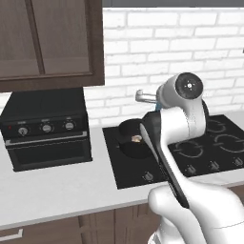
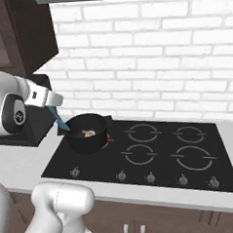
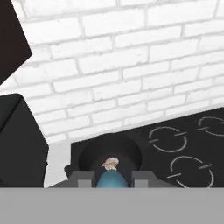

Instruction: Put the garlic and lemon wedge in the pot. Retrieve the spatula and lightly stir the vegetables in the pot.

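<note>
Gripper (image 3: 113, 180) fingers are clamped on the teal spatula (image 3: 111, 179), whose blade shows between the two dark tips in the hand view and slants down from the hand toward the pot's rim in the right base view (image 2: 60, 119). The pot (image 2: 89, 134) sits on the leftmost burner of the black cooktop (image 2: 155, 157), just beside the dark toaster oven (image 1: 46, 128) on the pale surface (image 1: 57, 190). Inside the pot lies a pale tan lump, which I take for the garlic (image 3: 110, 163); a small bright bit beside it in the right base view may be the lemon wedge, but it is too small to tell.

Judging from this, both ingredients seem to be in and the stirring is the step in hand. The risks lie in the approach: the spatula comes in at a slant near the pot's left rim, so a push that is too low or too sideways could catch the wall and shove or tip the pot off its burner. A vigorous sweep could also flick the small pieces out, and a blade held by its end may twist in the grip when it meets the pot's bottom.
</note>
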You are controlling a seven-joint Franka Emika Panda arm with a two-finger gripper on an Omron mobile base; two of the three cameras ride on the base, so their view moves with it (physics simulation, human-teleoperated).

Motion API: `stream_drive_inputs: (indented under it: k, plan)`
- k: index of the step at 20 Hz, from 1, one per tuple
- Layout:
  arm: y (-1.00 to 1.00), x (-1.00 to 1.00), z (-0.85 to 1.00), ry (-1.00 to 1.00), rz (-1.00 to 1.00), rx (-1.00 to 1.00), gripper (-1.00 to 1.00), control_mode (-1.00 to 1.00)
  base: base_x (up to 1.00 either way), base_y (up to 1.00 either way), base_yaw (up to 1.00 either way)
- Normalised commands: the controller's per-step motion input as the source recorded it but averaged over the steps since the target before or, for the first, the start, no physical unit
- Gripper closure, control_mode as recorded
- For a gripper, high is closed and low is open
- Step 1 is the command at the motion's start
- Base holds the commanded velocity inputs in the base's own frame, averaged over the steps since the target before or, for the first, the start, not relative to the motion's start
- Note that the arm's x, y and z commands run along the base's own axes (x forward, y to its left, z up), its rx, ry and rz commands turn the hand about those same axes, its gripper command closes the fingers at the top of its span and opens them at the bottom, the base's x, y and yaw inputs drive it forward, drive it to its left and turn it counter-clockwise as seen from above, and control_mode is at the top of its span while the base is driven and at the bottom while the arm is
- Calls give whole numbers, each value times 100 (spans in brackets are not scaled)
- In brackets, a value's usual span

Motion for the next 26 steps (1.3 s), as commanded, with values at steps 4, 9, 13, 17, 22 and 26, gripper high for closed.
stream_drive_inputs:
  k: [4, 9, 13, 17, 22, 26]
  plan:
    - [-70, 49, -26, 12, -7, 19, 100, -100, 0, 0, 0]
    - [-54, 45, -33, 2, 1, 21, 100, -100, 0, 0, 0]
    - [-6, 75, -25, 0, 8, 7, 100, -100, 0, 0, 0]
    - [0, 75, -40, 5, 7, 0, 100, -100, 0, 0, 0]
    - [0, 55, -36, 8, 6, 0, 100, -100, 0, 0, 0]
    - [0, 39, -38, 6, 5, 0, 100, -100, 0, 0, 0]
